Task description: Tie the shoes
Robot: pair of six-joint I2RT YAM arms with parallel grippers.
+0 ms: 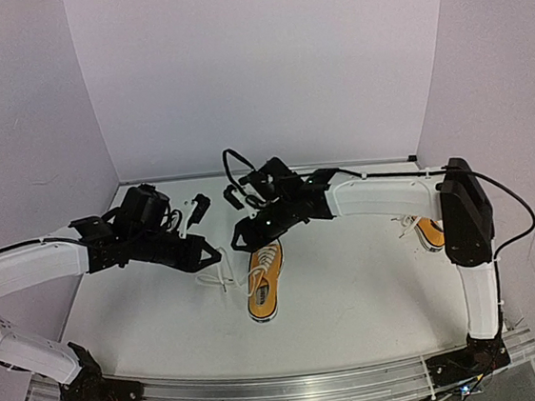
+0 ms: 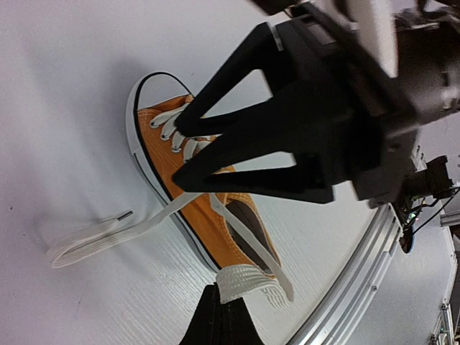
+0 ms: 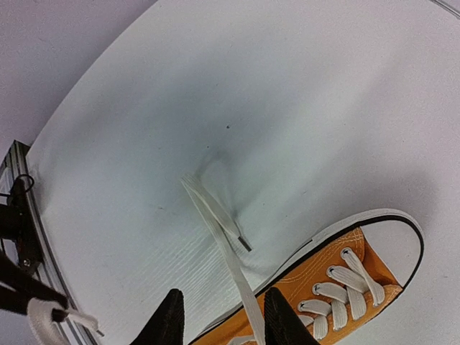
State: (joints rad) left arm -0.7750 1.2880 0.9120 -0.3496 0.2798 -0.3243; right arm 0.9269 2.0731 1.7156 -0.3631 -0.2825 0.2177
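An orange-yellow shoe [image 1: 266, 282] with a white sole lies on the table, toe toward the arms. It also shows in the left wrist view [image 2: 208, 215] and the right wrist view [image 3: 345, 287]. My left gripper [image 1: 211, 256] is shut on a fold of its white lace [image 2: 248, 282], just beside the shoe's heel; the gripper [image 2: 220, 293] is at the frame bottom. The other lace end [image 2: 90, 241] lies loose on the table. My right gripper [image 1: 242, 234] is open above the shoe's laced front, and the lace [image 3: 219, 223] runs between its fingers [image 3: 172, 320]. A second shoe [image 1: 431, 231] lies at the right, partly hidden by the right arm.
White walls enclose the table at the back and sides. A metal rail [image 1: 269, 397] runs along the near edge and also shows in the left wrist view [image 2: 359, 266]. The two grippers are close together over the shoe.
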